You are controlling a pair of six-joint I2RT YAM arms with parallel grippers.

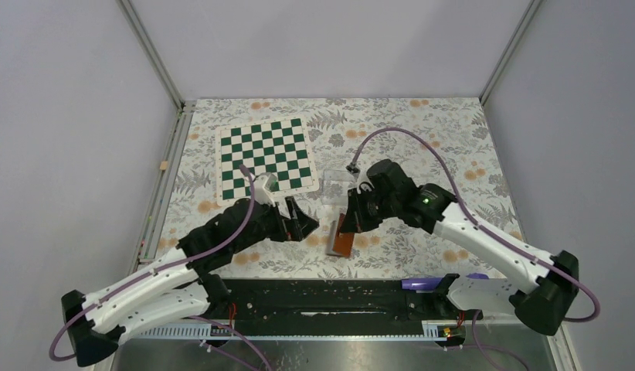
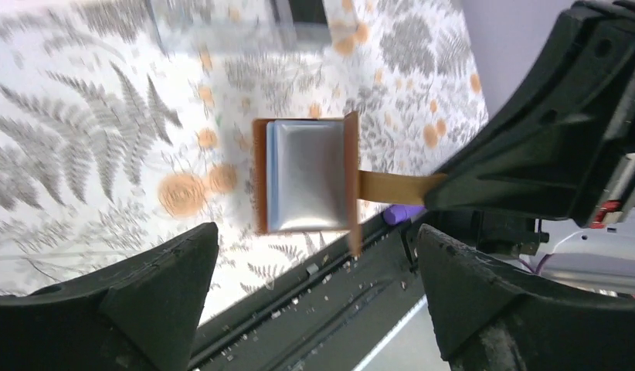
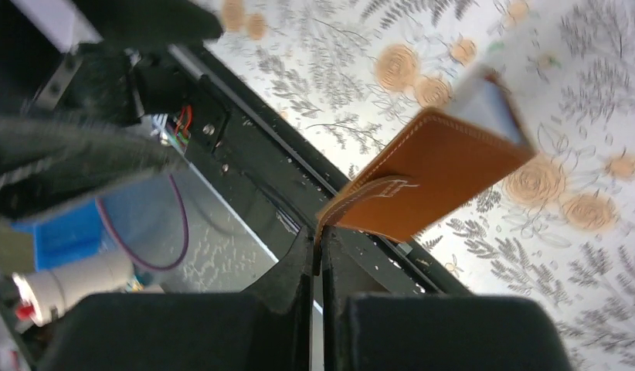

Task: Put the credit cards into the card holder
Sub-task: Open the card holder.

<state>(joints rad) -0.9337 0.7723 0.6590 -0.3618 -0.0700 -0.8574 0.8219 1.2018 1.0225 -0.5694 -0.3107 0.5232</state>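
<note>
By the floral worktop's (image 1: 453,131) near edge, middle, the brown leather fold-over card holder (image 3: 438,170) hangs tilted. The right gripper (image 3: 316,249) has its jaws pinching the holder's strap. The left gripper (image 1: 301,219), just beside, is spread and empty. Best to hold the strap taut, pale sleeves facing left. Black credit cards likely show in the clear box.

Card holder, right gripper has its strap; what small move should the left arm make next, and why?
Probably pull the left gripper back to fetch a card: it's open and empty, the right gripper holds the card holder by its strap, black cards likely in sight in the clear box.
</note>
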